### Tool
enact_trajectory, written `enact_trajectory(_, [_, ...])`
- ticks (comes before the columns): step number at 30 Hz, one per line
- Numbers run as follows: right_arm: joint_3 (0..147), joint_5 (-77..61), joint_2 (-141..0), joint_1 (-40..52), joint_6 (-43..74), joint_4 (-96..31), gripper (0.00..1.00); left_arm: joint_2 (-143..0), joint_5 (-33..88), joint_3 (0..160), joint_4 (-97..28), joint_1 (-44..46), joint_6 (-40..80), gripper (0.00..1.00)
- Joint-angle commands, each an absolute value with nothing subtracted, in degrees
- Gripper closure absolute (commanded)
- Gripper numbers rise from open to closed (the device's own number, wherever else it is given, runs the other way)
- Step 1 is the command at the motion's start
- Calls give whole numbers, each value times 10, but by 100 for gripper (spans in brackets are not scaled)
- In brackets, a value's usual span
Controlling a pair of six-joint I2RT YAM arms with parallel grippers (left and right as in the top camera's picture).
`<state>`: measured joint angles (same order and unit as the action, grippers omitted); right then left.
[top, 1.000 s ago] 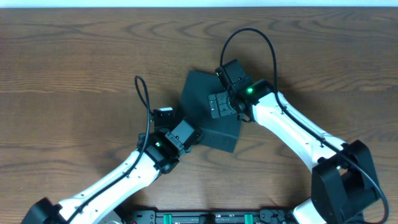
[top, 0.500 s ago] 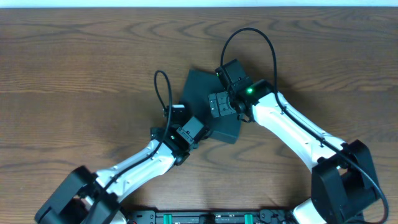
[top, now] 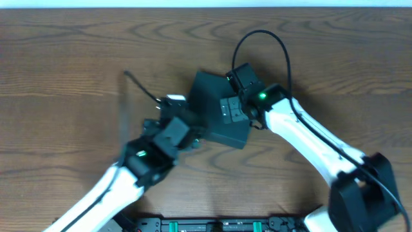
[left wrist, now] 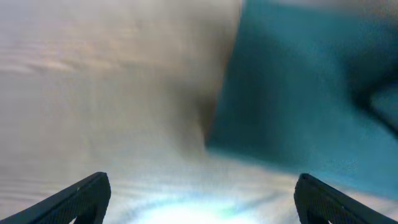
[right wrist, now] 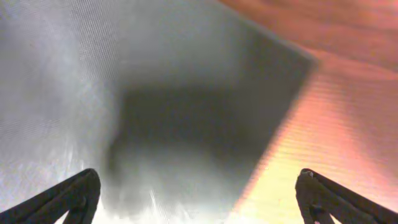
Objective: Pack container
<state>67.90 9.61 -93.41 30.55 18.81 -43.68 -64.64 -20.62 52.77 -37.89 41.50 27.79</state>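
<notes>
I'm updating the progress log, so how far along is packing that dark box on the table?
Done: the container appears closed, lid flat. In hand: nothing; the right tool hangs open over the lid, the left tool open beside its edge, view blurred. Left: contents are hidden, so I cannot tell whether packing is finished.
</notes>
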Motion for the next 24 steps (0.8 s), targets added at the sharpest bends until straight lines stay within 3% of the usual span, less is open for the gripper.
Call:
enact_trajectory(1, [679, 123, -844, 292, 204, -466, 1, -653, -214, 525, -386, 343, 220, 5])
enact_trajectory(9, [661, 126, -811, 218, 279, -556, 1, -753, -75, 525, -296, 188, 151, 5])
enact_trajectory(24, [596, 146, -897, 168, 278, -441, 1, -873, -29, 525, -258, 176, 150, 5])
